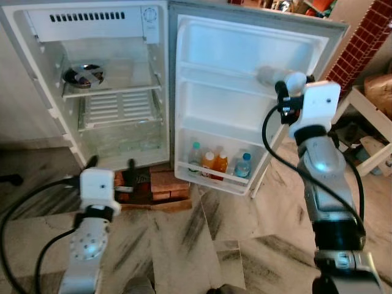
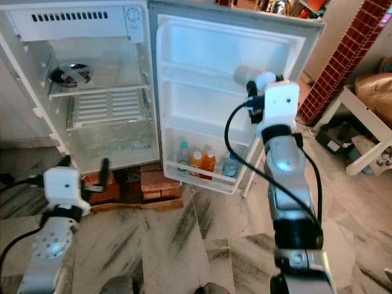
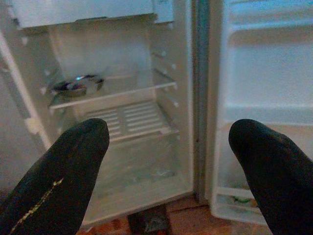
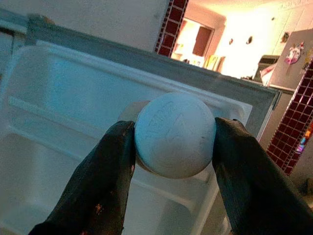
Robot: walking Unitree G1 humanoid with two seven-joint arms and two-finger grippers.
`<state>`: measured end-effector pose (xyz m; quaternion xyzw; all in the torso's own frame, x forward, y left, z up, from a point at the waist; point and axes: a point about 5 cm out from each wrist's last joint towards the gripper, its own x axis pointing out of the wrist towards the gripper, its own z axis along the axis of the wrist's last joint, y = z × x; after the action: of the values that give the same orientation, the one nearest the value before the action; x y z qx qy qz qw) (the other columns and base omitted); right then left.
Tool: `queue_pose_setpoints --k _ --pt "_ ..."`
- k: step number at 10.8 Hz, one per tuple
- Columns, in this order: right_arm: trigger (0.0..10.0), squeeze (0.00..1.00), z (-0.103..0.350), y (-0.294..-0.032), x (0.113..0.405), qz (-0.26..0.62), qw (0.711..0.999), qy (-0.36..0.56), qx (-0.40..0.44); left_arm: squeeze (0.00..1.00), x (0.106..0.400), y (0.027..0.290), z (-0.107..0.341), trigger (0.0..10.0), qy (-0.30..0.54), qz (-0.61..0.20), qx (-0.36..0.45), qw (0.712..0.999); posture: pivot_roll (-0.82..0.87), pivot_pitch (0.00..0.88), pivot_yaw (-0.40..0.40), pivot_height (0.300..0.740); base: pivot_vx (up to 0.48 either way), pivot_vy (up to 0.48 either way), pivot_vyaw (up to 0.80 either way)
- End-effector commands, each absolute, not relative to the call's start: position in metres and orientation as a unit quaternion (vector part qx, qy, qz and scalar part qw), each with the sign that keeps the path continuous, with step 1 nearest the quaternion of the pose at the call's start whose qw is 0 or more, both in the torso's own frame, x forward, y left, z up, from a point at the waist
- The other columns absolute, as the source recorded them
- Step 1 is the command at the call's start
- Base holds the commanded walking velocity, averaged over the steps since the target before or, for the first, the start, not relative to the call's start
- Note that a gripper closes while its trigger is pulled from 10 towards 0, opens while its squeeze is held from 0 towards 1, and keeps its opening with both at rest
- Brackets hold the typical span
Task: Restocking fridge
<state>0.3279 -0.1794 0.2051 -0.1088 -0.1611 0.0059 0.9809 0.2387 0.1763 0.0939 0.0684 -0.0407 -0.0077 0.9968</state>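
Our head's two eyes look down and forward at the open fridge (image 1: 116,79). Our left wrist camera faces its shelves; our right wrist camera looks closely at the door (image 4: 73,122).

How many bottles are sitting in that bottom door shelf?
4 in a row on the bottom door shelf: clear bottle, two orange bottles, then a blue-labelled bottle. More could hide behind them. The right claw holds another white-capped item.

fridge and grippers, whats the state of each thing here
white fridge door: swung open
bottom door shelf: holding four bottles
wire shelf: bare
round metal dish: on the upper shelf
right gripper: shut on a pale round-capped container
left gripper: open, holding nothing
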Motion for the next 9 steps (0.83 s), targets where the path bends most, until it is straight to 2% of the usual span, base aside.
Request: queue_pose_setpoints --k 1,9 --pt "10.0 0.00 0.221 -0.177 0.322 0.003 0.973 -0.204 -0.109 0.00 0.240 0.175 0.101 10.0 -0.050 -0.013 0.067 0.996 0.15 0.046 -0.082 0.740 0.000 0.000 0.00" --pt "10.0 0.00 0.226 -0.176 0.308 -0.011 0.969 -0.227 -0.101 0.00 0.239 0.173 0.105 10.0 -0.054 -0.026 0.059 0.996 0.14 0.052 -0.075 0.740 0.268 0.000 0.00"
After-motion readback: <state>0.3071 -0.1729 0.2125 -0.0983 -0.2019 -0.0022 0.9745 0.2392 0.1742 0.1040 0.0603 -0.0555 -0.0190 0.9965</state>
